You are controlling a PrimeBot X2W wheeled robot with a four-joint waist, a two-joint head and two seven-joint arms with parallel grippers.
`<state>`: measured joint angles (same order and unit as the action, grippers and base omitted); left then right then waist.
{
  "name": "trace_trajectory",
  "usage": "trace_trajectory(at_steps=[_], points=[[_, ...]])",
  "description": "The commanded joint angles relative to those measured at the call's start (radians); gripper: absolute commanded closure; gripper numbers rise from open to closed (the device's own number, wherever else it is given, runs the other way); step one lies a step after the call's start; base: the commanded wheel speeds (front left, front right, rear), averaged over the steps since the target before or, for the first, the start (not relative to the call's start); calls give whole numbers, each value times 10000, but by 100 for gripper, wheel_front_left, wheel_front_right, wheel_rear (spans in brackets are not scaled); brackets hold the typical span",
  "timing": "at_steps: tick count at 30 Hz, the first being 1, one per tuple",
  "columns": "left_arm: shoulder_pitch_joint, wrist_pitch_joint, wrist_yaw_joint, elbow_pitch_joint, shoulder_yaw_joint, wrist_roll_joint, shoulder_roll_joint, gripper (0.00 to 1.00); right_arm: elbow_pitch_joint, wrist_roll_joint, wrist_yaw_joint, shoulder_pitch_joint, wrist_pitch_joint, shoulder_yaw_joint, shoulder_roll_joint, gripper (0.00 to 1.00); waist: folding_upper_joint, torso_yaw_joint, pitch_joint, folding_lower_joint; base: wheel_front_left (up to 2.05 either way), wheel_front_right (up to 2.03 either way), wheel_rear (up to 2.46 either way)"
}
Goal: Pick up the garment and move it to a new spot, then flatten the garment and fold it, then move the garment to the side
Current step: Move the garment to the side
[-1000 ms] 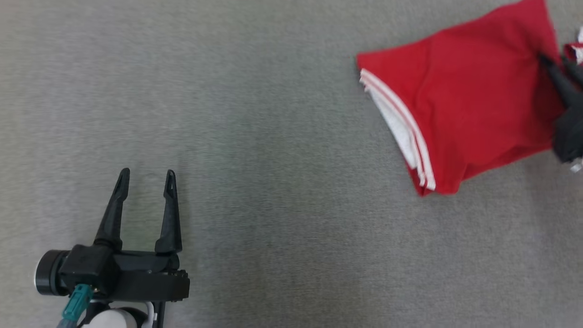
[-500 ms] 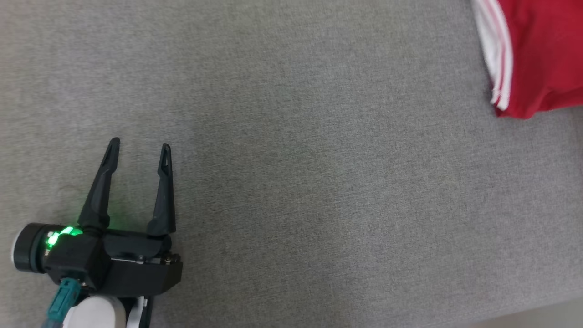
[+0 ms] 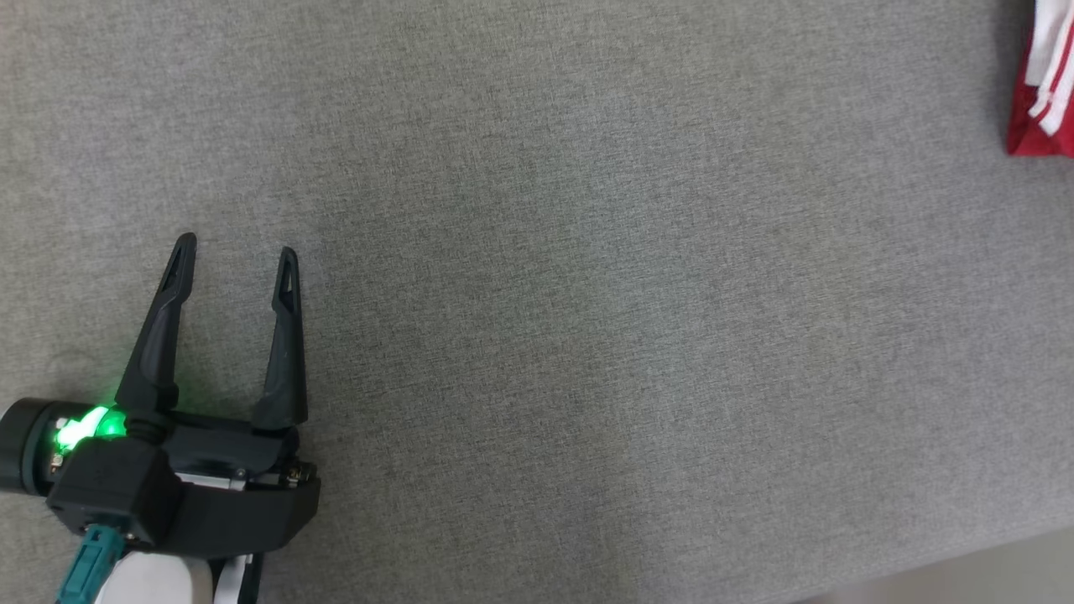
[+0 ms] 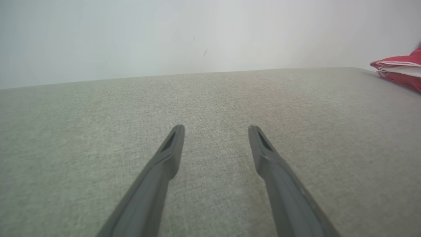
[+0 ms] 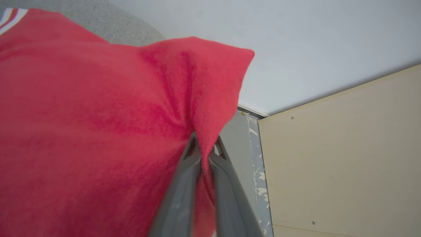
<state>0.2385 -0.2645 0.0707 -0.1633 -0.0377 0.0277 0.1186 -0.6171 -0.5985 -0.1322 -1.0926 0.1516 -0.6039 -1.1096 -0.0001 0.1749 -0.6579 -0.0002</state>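
The folded red garment with white stripes peeks in at the head view's upper right edge, lying on the grey fabric surface. In the left wrist view the garment lies far off to the right. My right gripper is shut on a pinched fold of the garment, which bunches up around its fingertips. My left gripper stands open at the lower left, nothing between its fingers, far from the cloth; the left gripper hovers low over the grey surface.
The grey surface's near edge shows at the head view's lower right. Past the garment, the right wrist view shows a white wall, a beige panel and a strip of grey floor.
The red garment has slid to the right, almost out of the head view, along with my right gripper. The head view has shifted, and the left gripper sits a little higher and further left.
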Motion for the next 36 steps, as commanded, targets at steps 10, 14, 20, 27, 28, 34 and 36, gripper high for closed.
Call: trace_trajectory(at_steps=[10, 14, 20, 27, 28, 34, 36], points=[[-97, 12, -157, 430, 47, 200, -105, 0, -1034, 838, 34, -979, -2098, 6, 876, 0, 1, -283, 823, 2, 0, 0, 0], [-342, 9, -227, 505, 147, 307, -185, 0, -972, 528, 34, -1052, -2759, 249, 1475, 0, 1, -391, 1441, 2, 0, 0, 0], [-990, 8, -340, 750, 457, 604, -301, 0, -658, 733, 34, -414, -3729, 606, 2786, 0, 1, -730, 2731, 2, 0, 0, 0], [-1831, 8, -421, 961, 789, 730, -404, 0, 264, 1258, 34, 1426, -4127, 1768, 4344, 0, 1, -1235, 4034, 2, 0, 0, 0], [-1918, 8, -422, 971, 807, 743, -422, 0, 468, 1386, 34, 1808, -4150, 1962, 4543, 0, 1, -1310, 4157, 2, 0, 0, 0], [-2230, 8, -371, 1108, 870, 784, -473, 0, 1809, 2122, 34, 4338, -4165, 3450, 5844, 0, 1, -1783, 4803, 2, 0, 0, 0], [-2346, 8, -331, 1196, 896, 800, -485, 0, 2257, 2303, 34, 5240, -4169, 3944, 6303, 0, 1, -1892, 5002, 2, 0, 0, 0]])
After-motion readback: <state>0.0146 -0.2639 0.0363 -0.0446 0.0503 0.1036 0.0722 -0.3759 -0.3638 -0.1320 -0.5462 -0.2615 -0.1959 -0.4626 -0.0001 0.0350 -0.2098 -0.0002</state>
